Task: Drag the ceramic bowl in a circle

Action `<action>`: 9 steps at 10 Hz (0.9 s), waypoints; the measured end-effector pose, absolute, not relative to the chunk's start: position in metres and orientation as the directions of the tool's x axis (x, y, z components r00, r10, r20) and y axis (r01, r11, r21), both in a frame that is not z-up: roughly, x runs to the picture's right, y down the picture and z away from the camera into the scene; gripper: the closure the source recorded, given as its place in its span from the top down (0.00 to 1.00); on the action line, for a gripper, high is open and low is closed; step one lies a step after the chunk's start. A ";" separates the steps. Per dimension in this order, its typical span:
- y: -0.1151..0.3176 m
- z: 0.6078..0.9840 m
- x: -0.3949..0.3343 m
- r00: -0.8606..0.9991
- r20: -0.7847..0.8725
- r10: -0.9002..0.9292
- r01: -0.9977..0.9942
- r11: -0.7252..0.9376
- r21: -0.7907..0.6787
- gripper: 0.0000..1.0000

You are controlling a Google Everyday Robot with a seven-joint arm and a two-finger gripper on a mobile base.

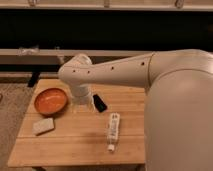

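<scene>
Ceramic bowl [50,101] on left part of wooden table [75,145], pale sponge [43,126] nearer camera. Gripper [81,104] points down just beside bowl's right rim, jaws spread wide, holding nothing. Bowl lies directly left of gripper in view.

A wooden table [65,145] stands on a gray floor [11,117]. A small pale sponge [43,125] lies near the table's front left corner. A little black thing [100,103] lies near the middle. A white tube [114,131] lies near it, closer to the front. A long pale ledge [30,52] runs behind the table.
</scene>
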State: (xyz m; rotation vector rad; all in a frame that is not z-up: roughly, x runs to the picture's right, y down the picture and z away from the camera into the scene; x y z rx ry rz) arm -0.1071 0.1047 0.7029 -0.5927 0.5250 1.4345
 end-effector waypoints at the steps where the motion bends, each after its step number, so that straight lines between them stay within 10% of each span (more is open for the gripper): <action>1: 0.105 0.703 -0.107 0.072 -0.658 0.750 -0.997 0.042 -0.061 0.65; 9: 0.061 0.767 -0.145 0.057 -0.612 0.789 -0.998 0.069 -0.004 0.65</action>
